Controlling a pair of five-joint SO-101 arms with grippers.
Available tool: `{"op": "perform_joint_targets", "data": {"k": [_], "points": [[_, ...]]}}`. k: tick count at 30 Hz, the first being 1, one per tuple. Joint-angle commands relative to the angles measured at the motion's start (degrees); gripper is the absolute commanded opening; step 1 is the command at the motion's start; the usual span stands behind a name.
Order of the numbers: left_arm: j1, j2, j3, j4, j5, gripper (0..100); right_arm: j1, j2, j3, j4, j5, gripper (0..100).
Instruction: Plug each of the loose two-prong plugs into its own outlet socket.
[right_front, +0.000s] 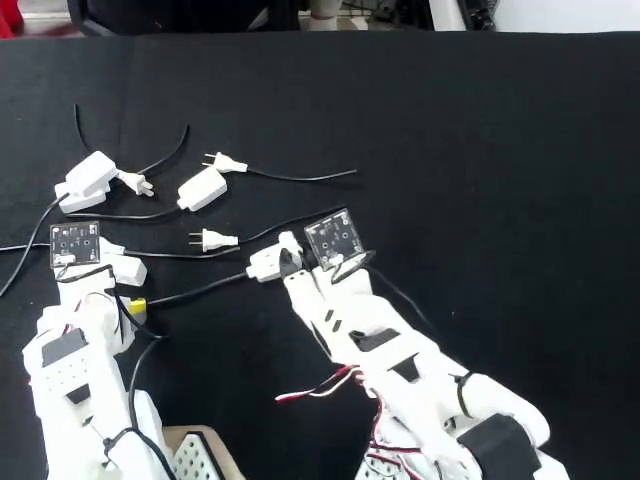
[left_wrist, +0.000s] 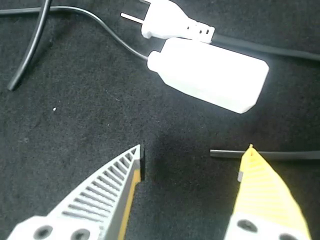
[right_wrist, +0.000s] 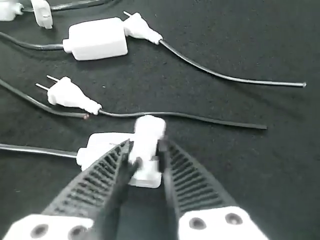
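Note:
My right gripper (right_wrist: 146, 145) (right_front: 288, 262) is shut on a white two-prong plug (right_wrist: 149, 127), which stands against the end of a white socket block (right_wrist: 97, 147) (right_front: 265, 265); the prongs are hidden. A loose plug (right_wrist: 70, 95) (right_front: 212, 240) lies just beyond it. Farther off, another socket block (right_wrist: 95, 37) (right_front: 202, 188) has a plug (right_wrist: 142, 27) (right_front: 225, 163) at its end. A third plug (right_front: 135, 182) lies by a socket block (right_front: 88, 180) at the left. My left gripper (left_wrist: 195, 150) (right_front: 120, 280) hangs open over bare cloth, short of a socket block (left_wrist: 210, 75) and plug (left_wrist: 170, 25).
Thin black cables (right_front: 300, 178) trail across the black cloth among the plugs; one cable end (left_wrist: 260, 155) lies beside the yellow finger (left_wrist: 257, 180). A pale perforated board (right_front: 195, 455) sits at the near edge between the arms. The right and far parts of the table (right_front: 500, 150) are bare.

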Motion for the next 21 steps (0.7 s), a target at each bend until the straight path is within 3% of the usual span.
{"op": "perform_joint_targets", "data": {"k": [1, 13, 21], "points": [[0.6, -0.9, -1.2, 0.6, -0.3, 31, 1.1, -1.4, -2.7, -0.5, -0.4, 3.5], [0.6, -0.9, -1.2, 0.6, -0.3, 31, 3.3, -1.8, -4.4, 1.1, -0.5, 1.1], [0.6, -0.9, -1.2, 0.5, -0.3, 31, 6.7, -5.1, -23.9, 36.3, -3.1, 1.1]]}}
